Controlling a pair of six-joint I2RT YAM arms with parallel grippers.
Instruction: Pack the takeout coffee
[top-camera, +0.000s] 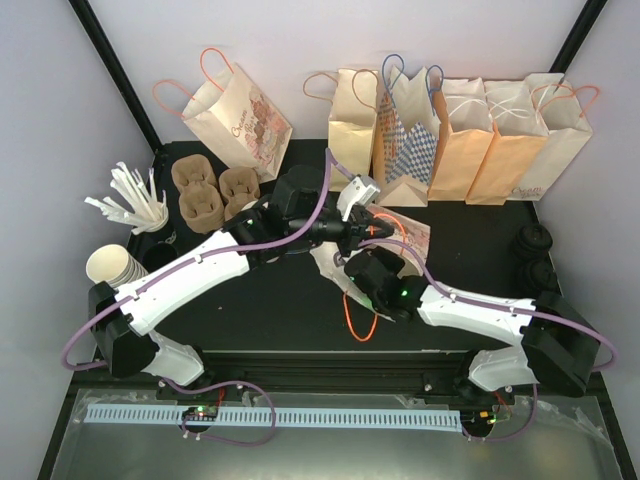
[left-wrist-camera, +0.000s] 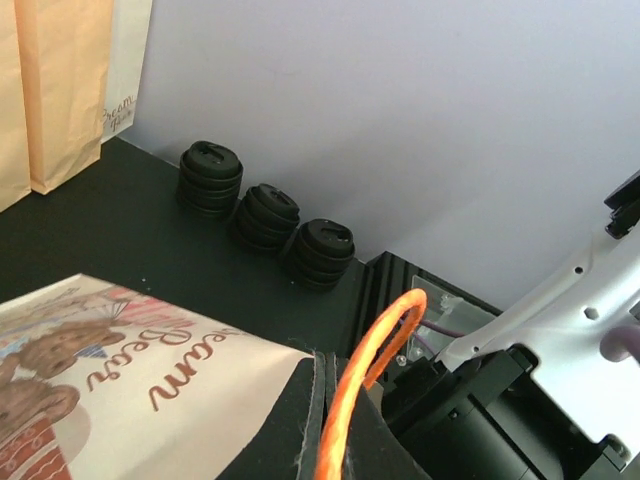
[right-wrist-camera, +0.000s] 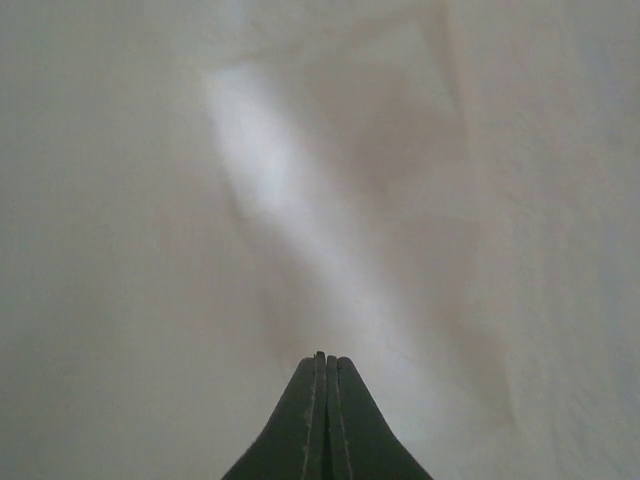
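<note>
No lidded coffee cup shows in any view. A printed paper bag (top-camera: 408, 238) with orange handles (top-camera: 360, 322) lies on its side mid-table. My left gripper (top-camera: 352, 232) is shut on the bag's rim. In the left wrist view its pads (left-wrist-camera: 318, 400) press together at the edge of the bag (left-wrist-camera: 120, 370), with an orange handle (left-wrist-camera: 385, 340) looping beside them. My right gripper (top-camera: 383, 262) reaches into the bag's mouth. The right wrist view shows its fingertips (right-wrist-camera: 325, 358) pressed together with only the pale paper inside of the bag (right-wrist-camera: 300, 200) around them.
Several paper bags (top-camera: 460, 130) stand along the back and one (top-camera: 235, 115) at back left. Cardboard cup carriers (top-camera: 210, 190), a cup of stirrers (top-camera: 135, 200) and stacked lidless cups (top-camera: 110, 265) are at left. Stacks of loose black lids (top-camera: 532, 245) sit at right, also shown in the left wrist view (left-wrist-camera: 265, 215).
</note>
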